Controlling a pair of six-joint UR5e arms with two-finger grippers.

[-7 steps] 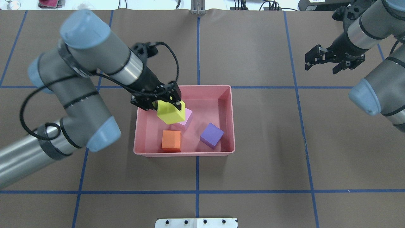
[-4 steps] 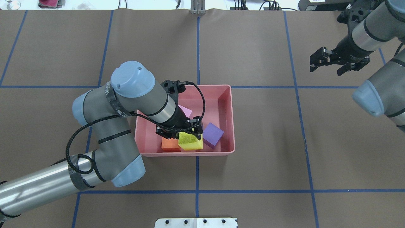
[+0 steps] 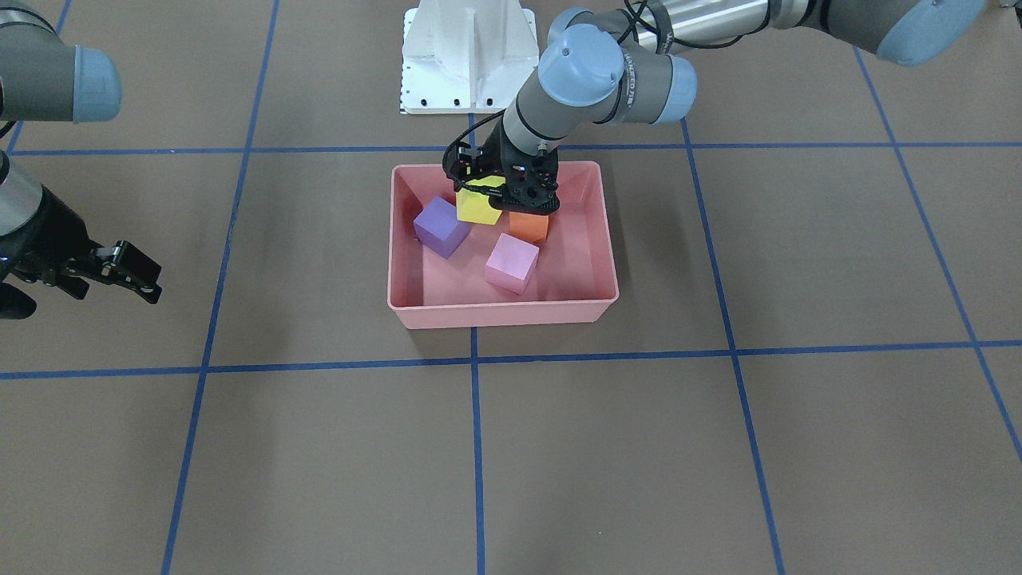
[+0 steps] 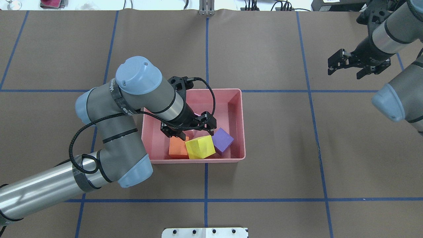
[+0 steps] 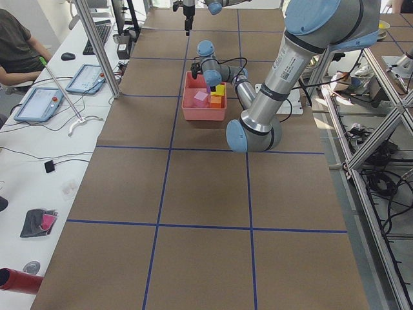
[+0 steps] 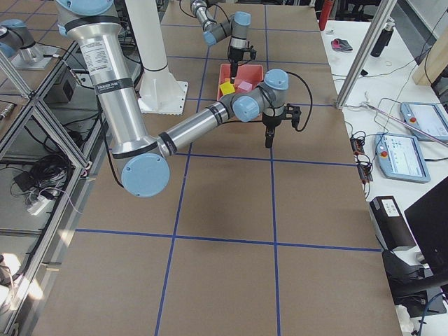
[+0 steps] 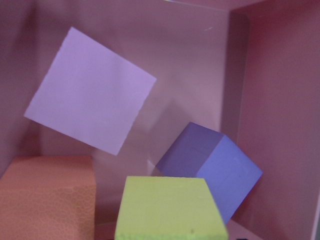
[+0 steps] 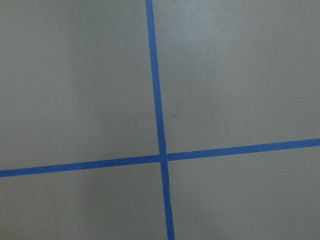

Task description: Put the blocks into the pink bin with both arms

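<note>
The left end effector [image 4: 189,128] is spread wide and empty inside the pink bin [image 4: 243,125], just above the tilted yellow block [image 4: 200,147]. That block lies between the orange block [image 4: 178,150] and the purple block [image 4: 222,140]. The pink-lilac block [image 3: 512,263] also lies in the bin. The right end effector [image 4: 345,69] is wide and empty over the bench [image 4: 281,165], well apart from the bin.

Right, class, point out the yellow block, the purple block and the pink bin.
yellow block [image 4: 199,147], overhead view, on its top face
purple block [image 4: 222,138], overhead view, on its top face
pink bin [image 4: 218,97], overhead view, on its far inner wall
</note>
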